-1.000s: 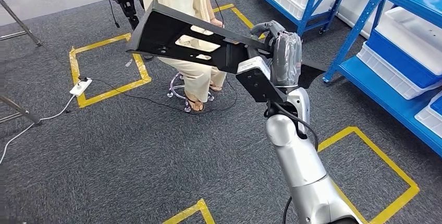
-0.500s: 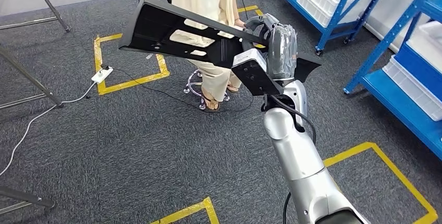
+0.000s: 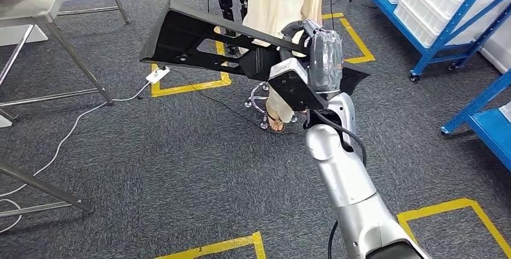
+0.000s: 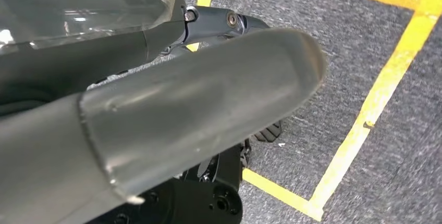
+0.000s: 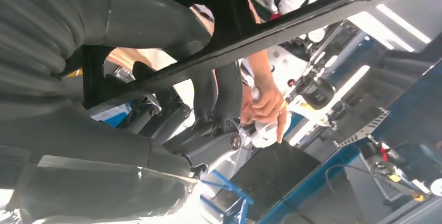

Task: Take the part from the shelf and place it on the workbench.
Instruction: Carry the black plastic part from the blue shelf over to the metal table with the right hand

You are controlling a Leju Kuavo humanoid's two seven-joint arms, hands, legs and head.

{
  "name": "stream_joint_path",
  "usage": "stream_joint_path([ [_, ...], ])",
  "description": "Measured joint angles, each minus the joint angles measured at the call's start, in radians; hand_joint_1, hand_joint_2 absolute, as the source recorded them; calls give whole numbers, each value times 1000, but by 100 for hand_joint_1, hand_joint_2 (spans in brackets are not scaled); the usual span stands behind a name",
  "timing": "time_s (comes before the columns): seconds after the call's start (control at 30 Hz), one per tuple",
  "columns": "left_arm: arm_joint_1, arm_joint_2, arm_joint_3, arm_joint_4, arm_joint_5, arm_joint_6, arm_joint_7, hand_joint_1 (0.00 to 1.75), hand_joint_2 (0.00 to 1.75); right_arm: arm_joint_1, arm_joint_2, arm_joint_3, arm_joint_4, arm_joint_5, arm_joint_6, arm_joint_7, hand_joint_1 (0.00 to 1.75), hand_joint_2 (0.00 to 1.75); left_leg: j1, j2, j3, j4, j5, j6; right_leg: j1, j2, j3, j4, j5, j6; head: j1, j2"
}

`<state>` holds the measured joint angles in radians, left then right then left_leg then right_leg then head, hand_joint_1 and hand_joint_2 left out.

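The part [image 3: 199, 39] is a long, flat black panel with cut-outs, held up at chest height and slanting out to the left. My right hand [image 3: 319, 54] grips its right end, fingers wrapped over the edge. From the right wrist view, the part's black bar [image 5: 292, 26] crosses over my fingers [image 5: 208, 99], which close around it. A grey metal workbench [image 3: 30, 0] shows its corner at the far left. My left hand [image 4: 182, 104] hangs above the carpet with the thumb and a darker finger stretched out and nothing in it.
A person in pale clothes [image 3: 283, 0] sits on a stool [image 3: 265, 99] right behind the part. Blue shelving [image 3: 446, 12] with white bins stands at the right. Table legs [image 3: 78, 60], a white power strip [image 3: 158, 75] with cables and yellow floor tape [image 3: 440, 208] lie on the grey carpet.
The whole view has swung left: the shelves slid toward the right edge and the workbench corner came in at the left. The part stays in my right hand at the same height.
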<state>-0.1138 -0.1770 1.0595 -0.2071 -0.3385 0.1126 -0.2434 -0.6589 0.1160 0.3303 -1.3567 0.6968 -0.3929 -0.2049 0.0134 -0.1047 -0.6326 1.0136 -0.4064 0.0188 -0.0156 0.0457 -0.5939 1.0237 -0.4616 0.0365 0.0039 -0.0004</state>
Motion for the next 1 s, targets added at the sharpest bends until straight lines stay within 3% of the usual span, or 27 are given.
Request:
stream_joint_path([
  [0.07, 4, 0, 2, 0, 3, 1, 0, 0, 0, -3, 2, 0, 3, -4, 0, -2, 175, 175, 2, -12, -3, -2, 1, -10, 2, -11, 4, -3, 4, -16, -1, 0],
  [0.13, 7, 0, 4, 0, 6, 3, 0, 0, 0, -12, 11, 0, 8, -8, 1, -6, 175, 175, 4, 13, -14, 19, -14, -19, -1, -24, 7, -6, 8, -30, -3, 0],
  [0.17, 8, 0, 5, 0, 8, 4, 0, 0, 0, -19, 16, 1, 10, -10, 1, -8, 175, 175, 4, 38, -31, 55, -35, -23, -2, -31, 9, -8, 9, -38, -6, 0],
  [0.23, 6, -1, 9, 0, 11, 5, -1, 0, 0, -30, 23, 1, 16, -14, 1, -10, 175, 175, 4, 86, -92, 182, -99, -29, 3, -49, 11, -9, 7, -50, -11, 0],
  [0.3, 6, -2, 14, 0, 11, 6, -2, 0, 0, -32, 26, 1, 22, -17, 1, -10, 175, 175, 6, 99, -147, 288, -135, -32, 10, -70, 12, -9, 4, -56, -11, 0],
  [0.33, 6, -2, 15, 0, 11, 6, -3, 0, 0, -32, 27, 1, 23, -18, 1, -10, 175, 175, 6, 101, -151, 292, -127, -32, 12, -80, 13, -9, 3, -57, -11, 0],
  [0.37, 6, -2, 16, 0, 11, 7, -3, 0, 0, -31, 29, 1, 24, -18, 1, -11, 175, 175, 6, 106, -130, 252, -101, -29, 14, -89, 15, -9, 1, -58, -11, 0],
  [0.43, 6, -2, 17, 0, 11, 9, -3, 0, 0, -31, 33, 1, 24, -19, 0, -11, 175, 175, 2, 139, -53, 111, -40, -20, 19, -105, 20, -9, -3, -57, -11, 0],
  [0.5, 4, -2, 18, 0, 11, 9, -4, 0, 0, -32, 35, 1, 23, -19, 0, -12, 175, 175, -6, 163, -5, 23, -14, -9, 27, -118, 23, -8, -8, -51, -10, 0],
  [0.6, 4, -2, 19, 0, 11, 9, -5, 0, 0, -32, 38, 1, 23, -20, 0, -12, 175, 175, -10, 142, -1, 6, -9, 4, 31, -137, 24, -9, -15, -39, -8, 0],
  [0.67, 4, -3, 20, 0, 11, 9, -5, 0, 0, -33, 40, 2, 22, -20, 0, -12, 175, 175, -5, 125, 7, -7, -1, 15, 28, -112, 10, 26, -37, -33, -7, 0],
  [0.73, 2, -3, 20, 0, 11, 10, -5, 0, 0, -32, 37, 2, 21, -20, -1, -12, 175, 175, -2, 105, 12, -13, 3, 21, 20, -69, -43, 141, -86, -37, -4, 0],
  [0.8, 1, -3, 20, 0, 11, 10, -5, 0, 0, -25, 32, 0, 20, -20, -1, -12, 175, 175, -2, 80, 11, -13, 4, 22, 16, -55, -106, 263, -124, -36, -2, 0],
  [0.83, 1, -3, 21, 0, 12, 11, -5, 0, 0, -21, 31, 0, 19, -20, -2, -11, 175, 175, -2, 67, 11, -12, 4, 22, 14, -54, -118, 281, -123, -31, -2, 0],
  [0.87, 2, -3, 21, 0, 12, 12, -5, 0, 0, -19, 30, 0, 17, -20, -2, -11, 175, 175, -1, 54, 11, -11, 4, 21, 11, -51, -110, 256, -107, -22, -2, 0],
  [0.93, 2, -4, 21, 0, 17, 14, -4, 0, 0, -21, 31, 0, 10, -20, -2, -10, 175, 175, 2, 31, 11, -8, 3, 15, -1, -30, -52, 123, -49, -2, -1, 0],
  [1.0, 2, -4, 23, 0, 25, 17, -4, 0, 0, -25, 33, 0, 4, -20, -1, -9, 175, 175, 1, 12, 6, -1, 1, 4, -8, -8, -5, 23, -10, 1, -2, 0],
])
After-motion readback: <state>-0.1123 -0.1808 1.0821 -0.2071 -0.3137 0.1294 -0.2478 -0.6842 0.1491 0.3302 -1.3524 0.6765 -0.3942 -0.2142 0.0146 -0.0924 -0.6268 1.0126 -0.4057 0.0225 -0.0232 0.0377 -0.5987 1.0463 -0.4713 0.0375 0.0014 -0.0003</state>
